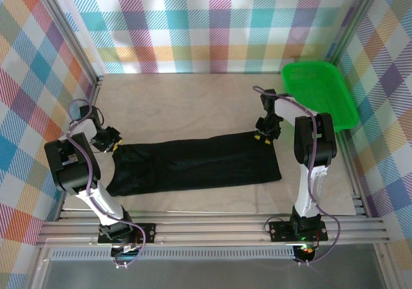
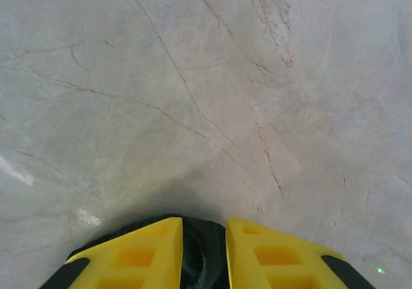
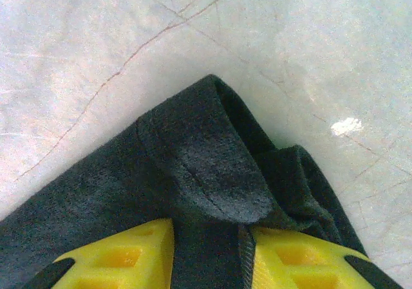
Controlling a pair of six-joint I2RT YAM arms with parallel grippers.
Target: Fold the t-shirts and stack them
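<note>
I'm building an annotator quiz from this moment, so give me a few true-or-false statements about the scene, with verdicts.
1. The black cotton t-shirt lies on the pale marble-look table as a long strip. True.
2. The bright green plastic mesh basket sits at the near left corner. False: it is at the far right.
3. The right hand is partly open at a corner of the t-shirt. True.
4. The left hand hovers over the basket. False: it is at the t-shirt's left end, with dark fabric between its fingers.
</note>
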